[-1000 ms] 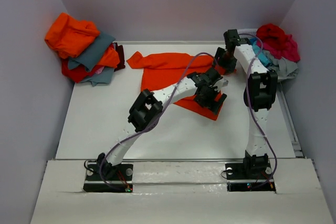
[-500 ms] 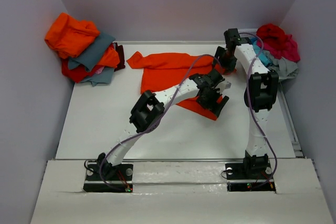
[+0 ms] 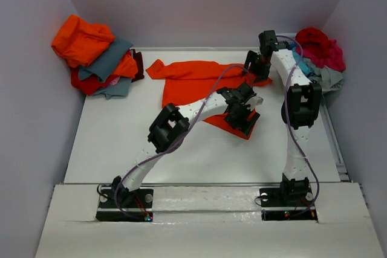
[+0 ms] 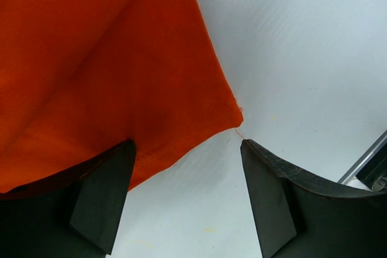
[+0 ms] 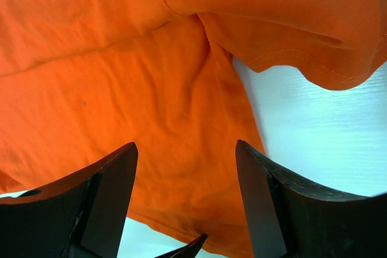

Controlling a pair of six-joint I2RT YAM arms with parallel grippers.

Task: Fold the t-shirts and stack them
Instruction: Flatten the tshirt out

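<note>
The orange t-shirt [image 3: 193, 83] lies spread flat across the far middle of the bench, not yet folded, so the step in hand looks like taking hold for a first fold. The left fingers [image 4: 91, 197] stand apart, straddling its near right hem corner, one over cloth and one over bare bench. The right fingers [image 5: 91, 209], also apart, hang over the cloth by the right sleeve. Neither pair grips anything. Next, I judge, both must drop and pinch their edges. Pale grey walls [image 3: 199, 4] close in the white bench [image 3: 121, 143]. A left heap of t-shirts [image 3: 94, 58] sits in the far left corner, a right heap [image 3: 320, 49] far right.
</note>
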